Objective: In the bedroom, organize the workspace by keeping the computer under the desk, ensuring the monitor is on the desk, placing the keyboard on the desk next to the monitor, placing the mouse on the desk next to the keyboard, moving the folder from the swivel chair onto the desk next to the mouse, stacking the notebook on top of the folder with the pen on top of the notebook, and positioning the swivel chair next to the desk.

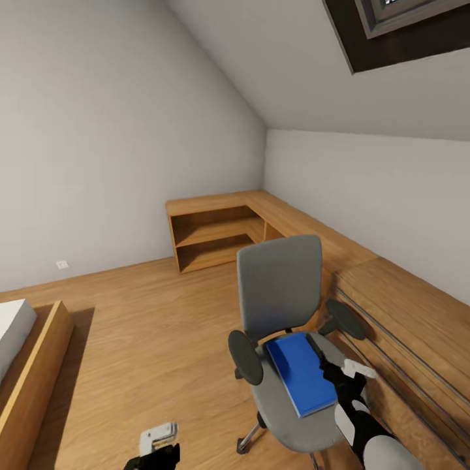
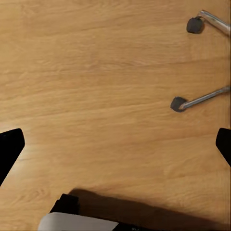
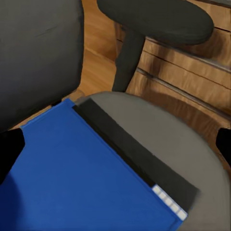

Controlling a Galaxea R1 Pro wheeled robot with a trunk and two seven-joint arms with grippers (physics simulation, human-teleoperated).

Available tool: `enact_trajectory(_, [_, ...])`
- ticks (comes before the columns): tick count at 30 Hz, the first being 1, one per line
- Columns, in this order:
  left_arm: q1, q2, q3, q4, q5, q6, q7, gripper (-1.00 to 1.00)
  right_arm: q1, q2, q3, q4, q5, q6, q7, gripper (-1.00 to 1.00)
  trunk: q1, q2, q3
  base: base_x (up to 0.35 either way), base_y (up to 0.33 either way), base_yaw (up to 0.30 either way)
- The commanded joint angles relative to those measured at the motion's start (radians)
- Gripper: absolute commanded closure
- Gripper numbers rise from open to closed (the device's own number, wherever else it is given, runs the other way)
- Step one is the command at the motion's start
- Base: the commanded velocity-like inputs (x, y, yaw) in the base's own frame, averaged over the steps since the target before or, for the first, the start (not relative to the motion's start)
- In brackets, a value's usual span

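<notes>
Blue folder (image 1: 301, 373) lies flat on the swivel chair (image 1: 281, 294); right gripper (image 1: 331, 371), jaws wide, hovers at the folder's 3 o'clock edge. Left gripper (image 1: 158, 442) hangs over floor, jaws wide.

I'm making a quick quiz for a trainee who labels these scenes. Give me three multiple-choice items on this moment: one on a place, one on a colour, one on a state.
1. Where does the folder lie?
A. on the floor
B. on the chair seat
C. on the wooden shelf unit

2. What colour is the folder?
A. blue
B. red
C. green

3. How do the jaws of the right gripper stand?
A. shut on the folder
B. shut on an armrest
C. open above the folder

Key: 1 B, the head view shows it flat on the grey seat. 2 A, its cover is bright blue in both views. 3 C, the right wrist view shows the fingertips spread wide with the folder between them, ungripped.
</notes>
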Motion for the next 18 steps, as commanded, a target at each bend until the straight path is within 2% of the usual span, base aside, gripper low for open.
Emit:
enact_trajectory(1, [-0.04,0.0,-0.002,0.011,0.023,0.037,0.009,-1.0,-0.023,0.0,-0.005,-0.025,0.0,0.085,0.007,-1.0,0.004,-0.008,-0.004,0.0,0.0,0.0])
enact_trajectory(2, [-0.06,0.0,-0.002,0.021,0.028,0.054,0.009,-1.0,-0.035,-0.001,-0.004,-0.037,-0.008,0.127,0.014,-1.0,0.008,-0.015,-0.008,0.0,0.0,0.0])
enact_trajectory(3, [-0.101,-0.003,-0.002,0.043,0.038,0.085,0.009,-1.0,-0.059,-0.004,-0.004,-0.055,-0.03,0.206,0.032,-1.0,0.012,-0.022,-0.011,0.0,0.0,0.0])
enact_trajectory(5, [-0.147,-0.011,-0.002,0.066,0.048,0.109,0.009,-1.0,-0.082,-0.012,-0.004,-0.066,-0.061,0.27,0.048,-1.0,0.019,-0.036,-0.017,0.0,0.0,0.0])
enact_trajectory(6, [-0.194,-0.02,-0.001,0.09,0.06,0.125,0.01,-1.0,-0.104,-0.023,-0.004,-0.072,-0.097,0.32,0.06,-1.0,0.023,-0.043,-0.02,0.0,0.0,0.0])
enact_trajectory(7, [-0.217,-0.025,-0.001,0.1,0.067,0.132,0.01,-1.0,-0.114,-0.029,-0.005,-0.074,-0.116,0.34,0.064,-1.0,0.027,-0.05,-0.023,0.0,0.0,0.0])
enact_trajectory(10, [-0.316,-0.04,-0.001,0.133,0.116,0.15,0.009,-1.0,-0.151,-0.06,-0.004,-0.079,-0.238,0.439,0.079,-1.0,0.038,-0.071,-0.033,0.0,0.0,0.0])
enact_trajectory(12, [-0.332,-0.041,0.0,0.138,0.137,0.152,0.008,-1.0,-0.156,-0.069,-0.004,-0.081,-0.277,0.476,0.084,-1.0,0.046,-0.085,-0.039,0.0,0.0,0.0])
enact_trajectory(14, [-0.348,-0.042,0.001,0.147,0.177,0.153,0.008,-1.0,-0.162,-0.085,-0.004,-0.082,-0.346,0.544,0.108,-1.0,0.054,-0.099,-0.045,0.0,0.0,0.0])
enact_trajectory(16, [-0.357,-0.035,0.0,0.15,0.195,0.147,0.008,-1.0,-0.165,-0.097,-0.001,-0.072,-0.417,0.601,0.153,-1.0,0.061,-0.113,-0.051,0.0,0.0,0.0])
enact_trajectory(18, [-0.358,-0.023,0.0,0.149,0.198,0.146,0.008,-1.0,-0.165,-0.1,0.0,-0.07,-0.427,0.61,0.161,-1.0,0.069,-0.127,-0.058,0.0,0.0,0.0])
